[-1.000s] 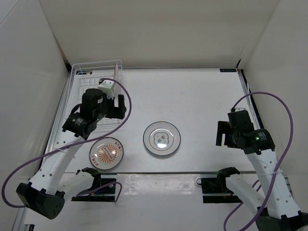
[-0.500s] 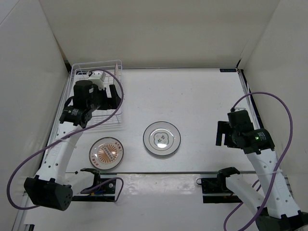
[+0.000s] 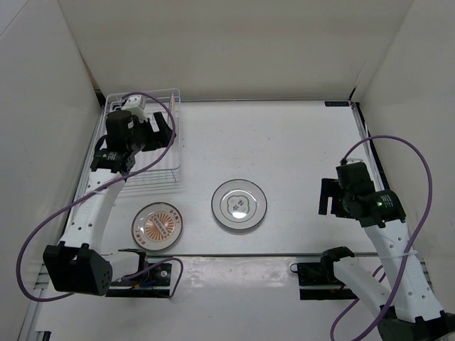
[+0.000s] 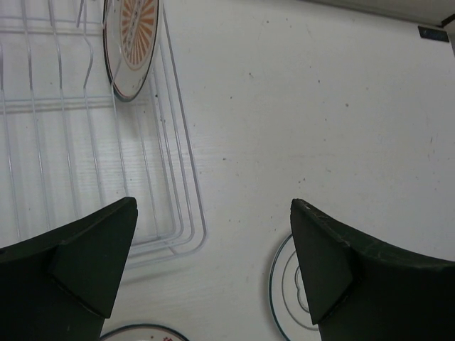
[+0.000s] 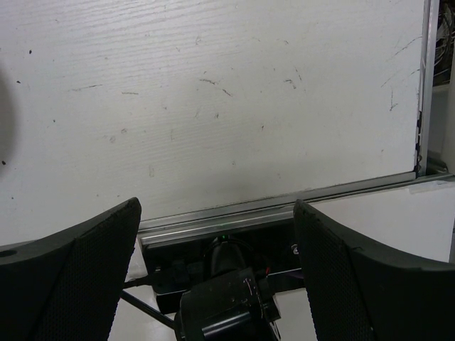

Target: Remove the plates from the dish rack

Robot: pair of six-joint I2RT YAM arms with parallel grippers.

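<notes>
The white wire dish rack (image 3: 151,172) stands at the far left. In the left wrist view, an orange-brown patterned plate (image 4: 132,44) stands upright in the rack (image 4: 186,170) near its far end. A second orange-patterned plate (image 3: 158,224) and the white plate with a grey ring (image 3: 239,204) lie flat on the table. My left gripper (image 3: 162,133) hangs open and empty over the rack's right side (image 4: 213,263). My right gripper (image 3: 328,197) is open and empty at the right, above the table's front edge (image 5: 217,270).
White walls close in the table on the left, back and right. A metal rail (image 5: 284,202) runs along the near edge, with the arm mounts (image 3: 323,270) below it. The white plate's rim (image 4: 279,298) shows beside my left gripper's right finger.
My left arm has shifted a little toward the back, and still sits over the rack. The right arm has not moved.
</notes>
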